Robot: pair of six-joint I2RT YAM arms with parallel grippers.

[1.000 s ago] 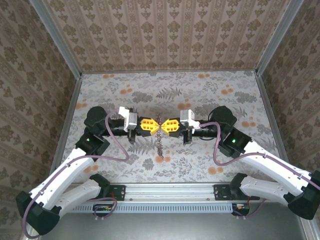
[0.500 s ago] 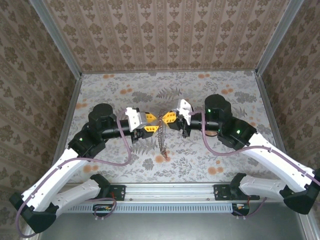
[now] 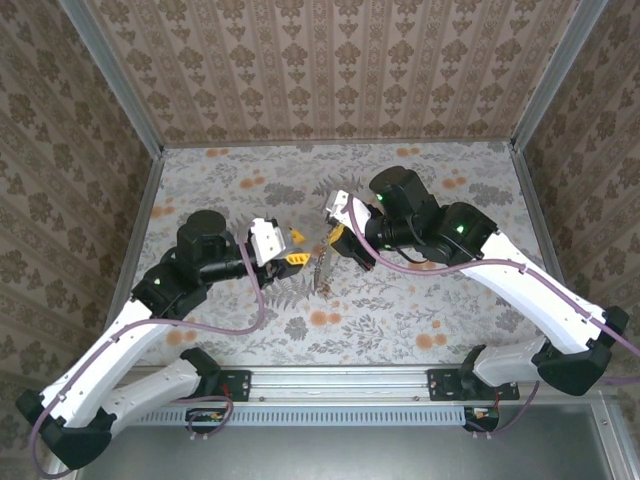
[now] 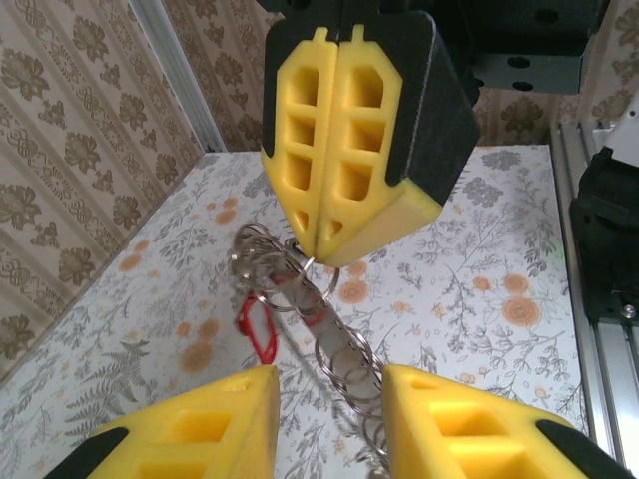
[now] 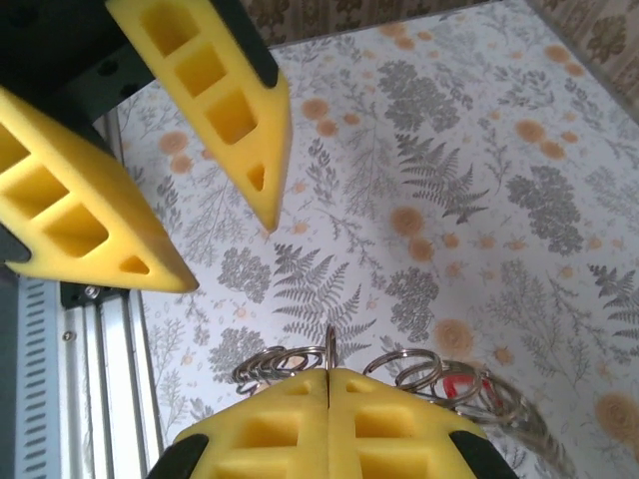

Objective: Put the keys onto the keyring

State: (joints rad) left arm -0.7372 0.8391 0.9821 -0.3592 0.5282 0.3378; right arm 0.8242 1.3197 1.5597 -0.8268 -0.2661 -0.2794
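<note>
The keyring (image 3: 320, 268) is a chain of thin metal rings with small red tags, hanging from my right gripper (image 3: 327, 243) down to the table. That gripper is shut on one ring (image 5: 328, 349) at the chain's top, its fingers (image 5: 290, 419) pressed together. More rings (image 5: 419, 371) and a red tag (image 5: 459, 384) hang beside them. In the left wrist view the chain (image 4: 344, 354) and red tag (image 4: 258, 329) dangle under the right gripper (image 4: 318, 249). My left gripper (image 3: 297, 250) stands open just left of the chain, not touching it. The keys are out of view.
The floral tabletop (image 3: 420, 310) lies under both arms. Patterned walls with metal corner posts (image 3: 130, 210) close it on three sides. A metal rail (image 3: 340, 385) runs along the near edge, and purple cables (image 3: 250, 305) loop off the wrists.
My left gripper has let go of the chain and opened. The right arm has moved slightly down and toward the back, carrying the keyring.
</note>
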